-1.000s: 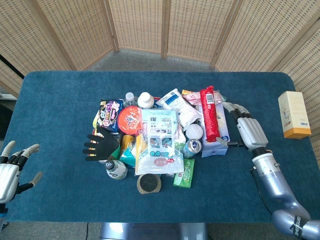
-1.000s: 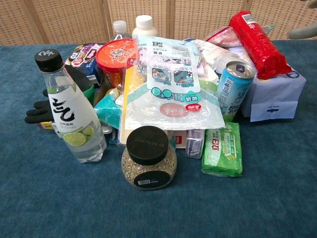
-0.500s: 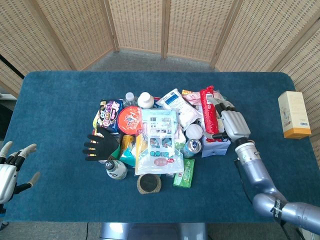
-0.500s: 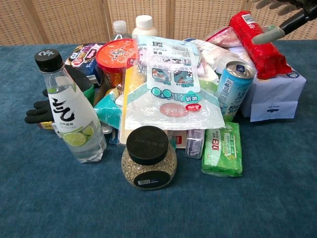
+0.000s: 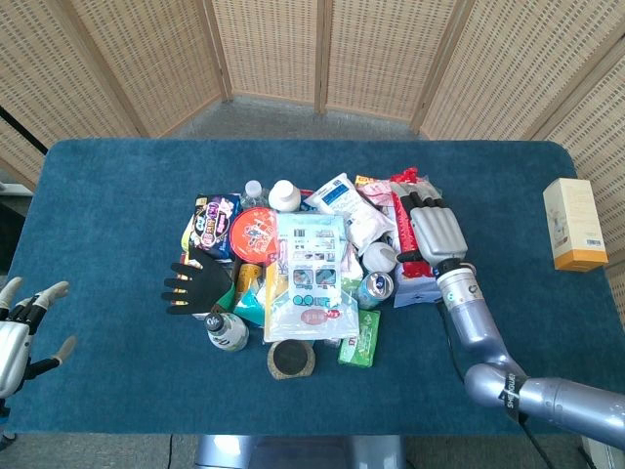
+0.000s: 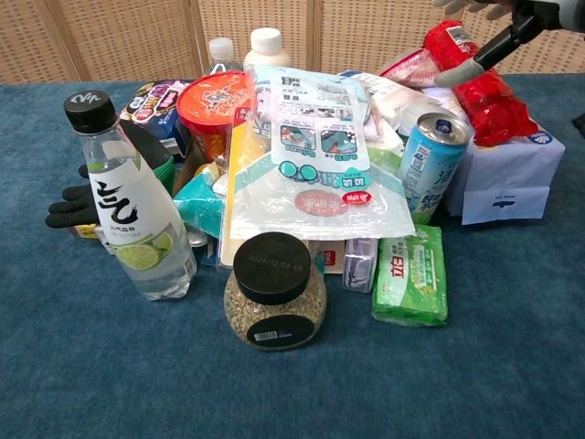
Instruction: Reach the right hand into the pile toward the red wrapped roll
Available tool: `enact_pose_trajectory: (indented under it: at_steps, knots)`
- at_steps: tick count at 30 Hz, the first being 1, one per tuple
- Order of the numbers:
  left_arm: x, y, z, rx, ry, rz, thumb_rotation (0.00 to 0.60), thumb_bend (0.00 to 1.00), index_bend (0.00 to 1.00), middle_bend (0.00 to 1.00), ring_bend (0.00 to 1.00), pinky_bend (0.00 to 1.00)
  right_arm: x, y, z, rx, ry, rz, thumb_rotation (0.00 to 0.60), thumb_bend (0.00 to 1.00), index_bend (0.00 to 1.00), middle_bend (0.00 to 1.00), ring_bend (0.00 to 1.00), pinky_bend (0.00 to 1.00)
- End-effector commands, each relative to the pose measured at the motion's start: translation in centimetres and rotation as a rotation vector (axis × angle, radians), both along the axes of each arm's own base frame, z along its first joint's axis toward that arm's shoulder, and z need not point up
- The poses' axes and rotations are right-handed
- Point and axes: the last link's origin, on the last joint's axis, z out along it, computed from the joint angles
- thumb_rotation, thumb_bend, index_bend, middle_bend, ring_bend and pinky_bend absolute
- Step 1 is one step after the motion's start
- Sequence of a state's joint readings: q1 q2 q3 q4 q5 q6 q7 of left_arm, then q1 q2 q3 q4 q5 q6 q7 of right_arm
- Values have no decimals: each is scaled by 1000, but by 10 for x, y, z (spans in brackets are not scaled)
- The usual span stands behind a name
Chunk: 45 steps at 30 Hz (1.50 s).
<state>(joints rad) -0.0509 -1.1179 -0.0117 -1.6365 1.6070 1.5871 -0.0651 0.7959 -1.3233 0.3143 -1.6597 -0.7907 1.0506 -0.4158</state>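
Note:
The red wrapped roll (image 5: 398, 210) lies on the right side of the pile, atop a white tissue pack (image 5: 420, 284). My right hand (image 5: 436, 231) lies flat over the roll's right flank and hides most of it, fingers stretched toward the roll's far end. In the chest view the roll (image 6: 489, 101) slants at the upper right, and the right hand (image 6: 512, 26) comes in from the top corner with one fingertip against the roll's near side. No grip on it shows. My left hand (image 5: 24, 327) hovers, fingers spread and holding nothing, at the table's near left edge.
A drink can (image 6: 431, 160), a large clear pouch (image 6: 315, 155), a seed jar (image 6: 274, 293), a lime bottle (image 6: 128, 206) and a black glove (image 5: 195, 281) fill the pile. A yellow box (image 5: 576, 225) stands alone at the far right.
My right hand has swung left from beside the pile onto the red roll. The left hand has barely moved at the table's edge.

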Motion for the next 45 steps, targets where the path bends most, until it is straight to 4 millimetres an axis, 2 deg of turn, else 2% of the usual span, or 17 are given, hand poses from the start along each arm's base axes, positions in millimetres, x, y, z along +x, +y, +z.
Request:
enact_pose_trajectory:
  at_steps: [1,9,19,20,22,24,27,29,31,34,36,38,40,41,45]
  knots:
    - [-1,0,1,3,0,2,600,335,151,296,340,0,-1,-2,-5,-33,47,-8,463,196,0,0,0,0]
    - [1,-1,1,0,0,-12,600,336,152,289,339,0,-11,-7,-9,-75,107,-49,455,197,0,0,0,0]
    - [0,-3,3,16,-4,-17,600,336,153,287,339,0,-35,-13,-5,-111,165,-138,455,195,0,0,0,8]
    - [0,-3,4,16,-4,-17,600,335,153,286,339,0,-36,-13,-4,-108,159,-146,457,196,0,0,9,43]
    - [0,-3,3,16,-4,-19,600,335,153,284,338,0,-36,-13,-4,-98,148,-157,457,200,0,0,80,177]
    - [1,-2,3,14,-4,-23,600,336,156,282,338,0,-36,-13,-5,-84,142,-165,462,208,0,0,234,385]
    - [2,-2,2,11,-4,-29,600,336,165,279,338,0,-33,-14,-9,-37,96,-188,466,212,0,0,430,568]
    - [3,-2,3,13,-5,-32,600,336,169,276,338,0,-31,-15,-11,-10,71,-197,462,214,0,14,516,648]
    - [2,-3,4,19,-6,-32,600,335,170,276,338,0,-27,-16,-14,9,52,-191,467,218,0,80,588,726]
    - [2,-4,4,27,-10,-33,600,335,172,275,338,0,-21,-16,-16,13,23,-169,513,230,10,251,748,862]
    - [0,-4,5,28,-8,-29,600,335,172,275,338,0,-16,-17,-14,2,-16,-160,578,241,96,431,899,934]
    - [-1,-5,5,26,-8,-24,600,335,173,275,338,0,-14,-16,-10,-7,-56,-154,600,252,190,572,980,977]
    - [-2,-5,5,27,-9,-18,600,335,172,275,338,0,-13,-14,-3,-14,-98,-153,600,262,280,676,1000,999]
    - [-3,-5,5,28,-11,-16,600,334,172,275,338,0,-12,-12,0,-18,-110,-152,600,265,302,696,1000,1000]
    - [-2,-3,3,25,-14,-20,600,336,171,273,338,0,-12,-6,15,-47,-168,-142,600,266,324,707,1000,1000]
